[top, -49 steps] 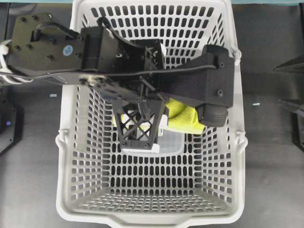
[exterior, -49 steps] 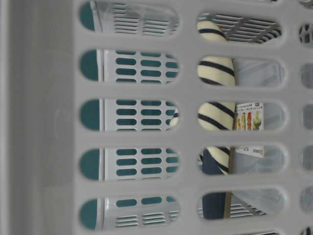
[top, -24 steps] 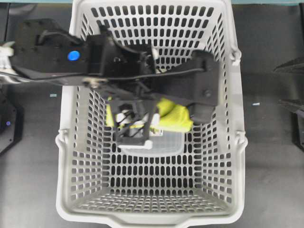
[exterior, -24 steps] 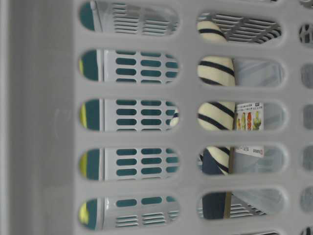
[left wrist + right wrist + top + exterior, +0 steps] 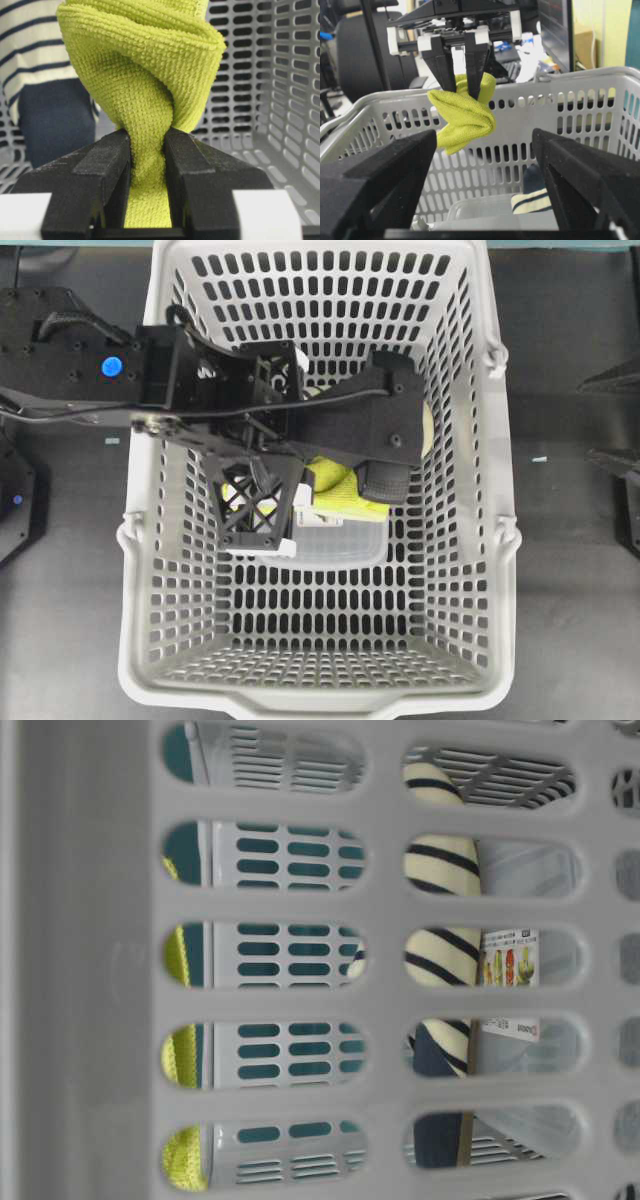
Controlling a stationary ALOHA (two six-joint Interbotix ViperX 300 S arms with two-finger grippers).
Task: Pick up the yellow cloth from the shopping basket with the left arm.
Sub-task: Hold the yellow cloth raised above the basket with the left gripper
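In the left wrist view we see the left gripper [image 5: 147, 165] with its black fingers [image 5: 105, 170] pinching the yellow cloth [image 5: 145, 75], which bunches above them at the frame's centre. From the right wrist view we find the cloth hanging at upper centre, level with the shopping basket's [image 5: 580, 105] rim. The right gripper [image 5: 485, 185] stands spread wide in the foreground, holding nothing.

Left arm [image 5: 200, 390] spans the shopping basket [image 5: 505, 570] mouth — the near half lies open.
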